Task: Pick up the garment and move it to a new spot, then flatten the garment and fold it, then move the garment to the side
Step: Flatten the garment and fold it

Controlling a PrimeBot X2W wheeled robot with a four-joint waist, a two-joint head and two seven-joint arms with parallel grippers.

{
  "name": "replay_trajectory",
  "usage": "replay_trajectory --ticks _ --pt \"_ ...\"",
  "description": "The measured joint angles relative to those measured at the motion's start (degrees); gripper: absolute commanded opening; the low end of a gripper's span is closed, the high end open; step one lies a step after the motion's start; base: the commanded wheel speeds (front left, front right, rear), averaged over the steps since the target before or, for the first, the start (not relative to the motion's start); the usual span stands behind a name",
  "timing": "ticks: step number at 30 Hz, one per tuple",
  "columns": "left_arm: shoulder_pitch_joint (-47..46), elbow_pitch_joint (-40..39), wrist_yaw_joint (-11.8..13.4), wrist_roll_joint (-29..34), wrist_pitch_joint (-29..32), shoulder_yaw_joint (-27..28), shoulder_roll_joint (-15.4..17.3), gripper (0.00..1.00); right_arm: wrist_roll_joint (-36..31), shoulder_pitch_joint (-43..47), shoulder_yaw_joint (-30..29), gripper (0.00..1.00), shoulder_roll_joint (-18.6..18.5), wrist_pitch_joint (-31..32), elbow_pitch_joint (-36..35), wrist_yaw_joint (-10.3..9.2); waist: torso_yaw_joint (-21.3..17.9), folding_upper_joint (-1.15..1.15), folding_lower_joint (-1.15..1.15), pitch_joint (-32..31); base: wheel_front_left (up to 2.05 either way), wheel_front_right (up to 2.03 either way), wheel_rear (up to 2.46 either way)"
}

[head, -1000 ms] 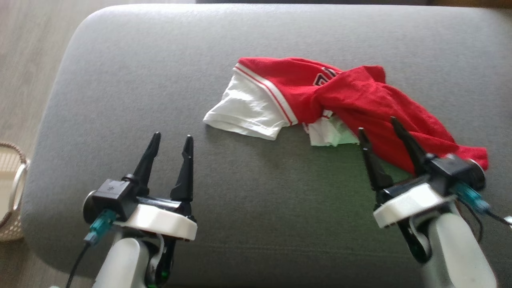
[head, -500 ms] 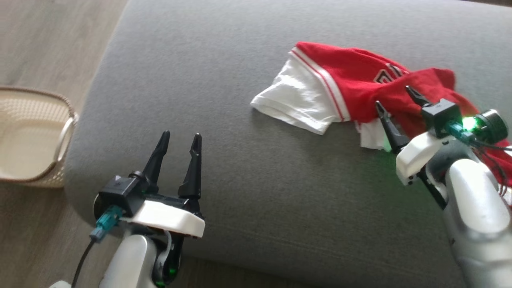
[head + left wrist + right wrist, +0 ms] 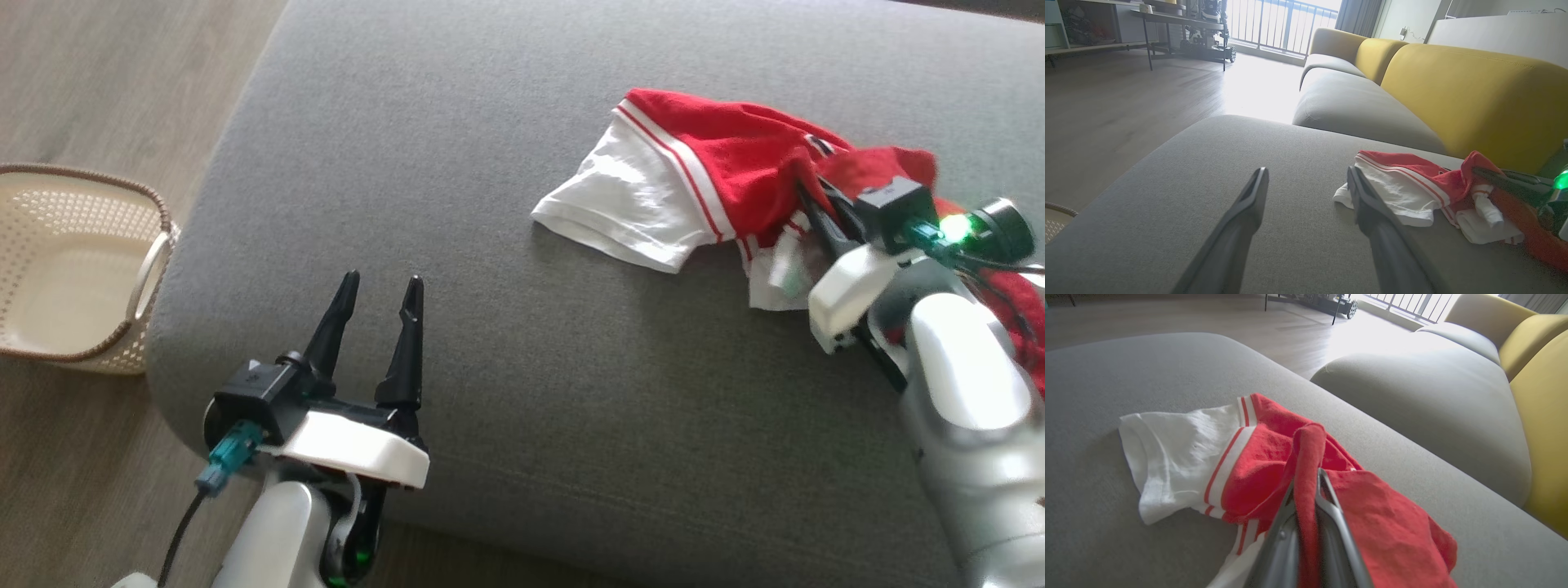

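**Right hand pinching the red cloth, left hand waiting wide**

Nearest me, at the lower left of the head view, my left hand (image 3: 383, 278) hovers over the front of the grey sofa cushion (image 3: 490, 122). Its two fingers are spread wide and hold nothing. I judge it is parked there, well apart from the cloth, to leave the lift to the other arm. At the left edge of that view a woven basket (image 3: 73, 261) sits on the floor, off the cushion.

Further in, at the right of the frame, my right hand (image 3: 816, 204) is clamped on a raised ridge of the garment (image 3: 702, 155). In the right wrist view the red fabric stands up thin between the two fingers. Taking a fold near the middle rather than a hem should, I think, bring the whole shirt up in one bunch for the move.

The garment lies crumpled on the cushion at the upper right. Its white sleeve (image 3: 629, 204) is spread toward the centre, and it is not yet flattened or folded. Beyond it, the left wrist view shows the yellow backrest (image 3: 1474, 94).
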Motion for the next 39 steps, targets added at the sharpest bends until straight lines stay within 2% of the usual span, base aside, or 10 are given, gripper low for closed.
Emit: replay_trajectory --ticks 7,15,18,21,25,29,35,36,37,39 --pt "0.01 0.23 -0.09 0.02 0.0 0.35 -0.01 1.0 1.01 -5.75 1.62 0.0 0.45 -1.65 1.33 0.01 -1.96 0.0 0.0 -1.6 0.0 0.0 0.0" --pt "0.02 0.42 -0.1 0.02 0.0 0.08 0.0 1.0 0.99 -20.67 2.2 0.0 -1.78 -3.61 2.02 0.01 -2.73 0.0 0.0 -3.68 0.0 0.0 0.0" --pt "0.21 0.41 -0.09 0.01 0.0 0.27 0.0 1.0 0.22 -24.19 2.97 0.0 -1.77 -4.03 -0.16 0.01 -2.64 0.0 0.0 -4.17 0.0 0.0 0.0" --pt "0.35 0.41 -0.09 0.01 0.0 0.47 0.01 1.0 -0.8 -24.7 5.34 0.0 -1.91 -4.31 -6.46 0.01 -2.6 0.0 0.0 -4.41 0.0 0.0 0.0" --pt "0.52 0.37 -0.08 0.0 0.0 0.6 0.01 1.0 -0.81 -21.64 13.99 0.0 -3.2 -4.41 -12.29 0.01 -2.75 0.0 0.0 -4.84 0.0 0.0 0.0" --pt "1.07 0.24 -0.01 -0.01 0.0 0.69 0.01 1.0 1.66 -10.36 22.79 0.0 -5.11 -4.38 -11.34 0.01 -3.12 0.0 0.0 -5.08 0.0 0.0 0.0" --pt "1.76 0.37 -0.02 -0.33 0.0 1.04 0.01 1.0 8.14 5.08 32.11 0.0 -6.39 -4.37 -9.82 0.02 -4.71 0.0 0.0 -5.12 0.0 0.0 0.0" --pt "1.76 0.53 -0.03 -0.33 0.0 1.15 0.02 1.0 9.13 6.33 33.22 0.31 -6.49 -4.25 -9.8 0.02 -5.08 0.0 0.0 -5.14 0.0 0.0 0.0" --pt "1.76 0.71 -0.09 -0.33 0.0 1.29 0.02 1.0 10.35 7.37 33.77 1.0 -6.49 -3.59 -9.8 0.01 -5.5 0.0 0.0 -5.18 0.0 0.0 0.0" --pt "1.76 1.09 -0.16 -0.22 0.0 1.74 0.01 1.0 13.03 8.79 34.72 1.0 -6.79 -1.51 -9.84 0.01 -6.4 0.0 0.0 -5.31 0.0 0.0 0.0"
